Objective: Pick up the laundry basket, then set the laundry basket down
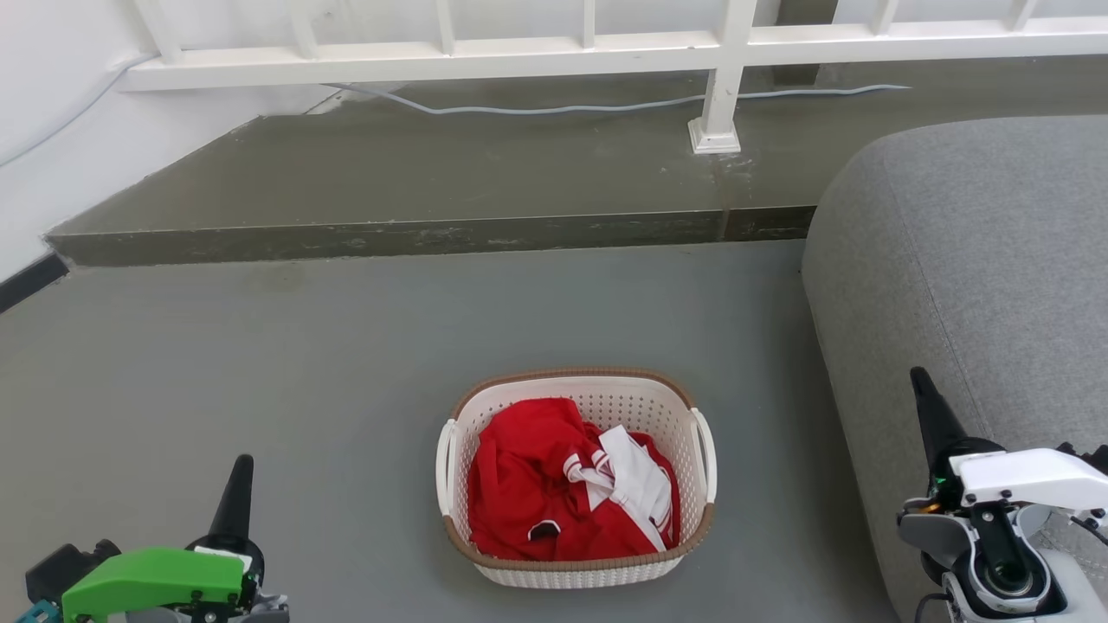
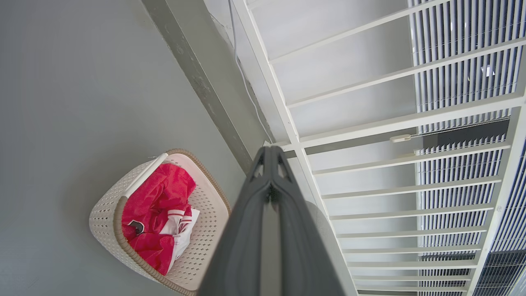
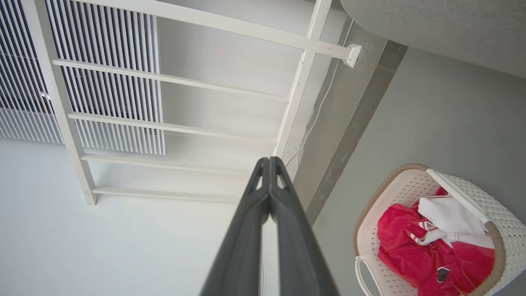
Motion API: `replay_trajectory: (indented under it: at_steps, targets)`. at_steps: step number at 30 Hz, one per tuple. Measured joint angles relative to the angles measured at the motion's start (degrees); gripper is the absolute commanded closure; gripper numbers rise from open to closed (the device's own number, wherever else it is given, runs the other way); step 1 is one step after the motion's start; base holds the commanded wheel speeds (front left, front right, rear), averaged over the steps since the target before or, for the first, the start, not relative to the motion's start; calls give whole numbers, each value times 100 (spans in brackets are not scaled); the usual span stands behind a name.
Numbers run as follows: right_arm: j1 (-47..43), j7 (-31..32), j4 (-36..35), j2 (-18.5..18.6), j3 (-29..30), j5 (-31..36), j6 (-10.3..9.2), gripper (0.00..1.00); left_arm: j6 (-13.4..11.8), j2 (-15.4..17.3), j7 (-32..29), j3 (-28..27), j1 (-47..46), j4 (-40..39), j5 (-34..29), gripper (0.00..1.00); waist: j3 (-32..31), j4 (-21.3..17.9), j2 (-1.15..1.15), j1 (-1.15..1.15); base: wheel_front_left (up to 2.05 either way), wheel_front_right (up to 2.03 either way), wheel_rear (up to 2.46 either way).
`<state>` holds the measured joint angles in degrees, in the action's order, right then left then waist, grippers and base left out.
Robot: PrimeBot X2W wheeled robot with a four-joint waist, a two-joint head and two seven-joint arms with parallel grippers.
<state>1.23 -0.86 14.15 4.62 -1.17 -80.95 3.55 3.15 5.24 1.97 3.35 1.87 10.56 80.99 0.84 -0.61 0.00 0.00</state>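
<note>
Looking down from the head view on a cream-white perforated plastic laundry basket (image 1: 576, 571) with a brown woven-look rim and two white side handles, standing upright on a smooth grey floor (image 1: 260, 363), low and near the middle of that view. Holding a crumpled red garment (image 1: 519, 484) with white trim, heaped inside. Flanked by a green-housed left gripper (image 1: 242, 472) at the lower left and a white-housed right gripper (image 1: 924, 394) at the lower right, each well apart from the basket. Jaws of both pressed together into a single dark point, gripping nothing, as seen plainly in the two wrist views. Bordered on the right by a rounded grey fabric sofa (image 1: 969, 260), near the basket but not touching. Beyond, a raised dark concrete step (image 1: 433, 173), a white railing (image 1: 519, 56) along its far edge, and a thin pale cable (image 1: 537, 110) lying across it.
</note>
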Motion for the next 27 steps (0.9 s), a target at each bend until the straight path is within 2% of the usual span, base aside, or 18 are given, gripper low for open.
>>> replay_trajectory:
  at_steps: [20,27]
  targets:
    - [108,318,66,46,389,-1392,271,100,301,75,-302,-145,-335,293,1504,100,-60,58,0,0,0,0,0]
    - [161,319,87,49,421,-1451,298,100,313,75,-303,-152,-371,354,1574,100,-62,60,0,0,0,0,0]
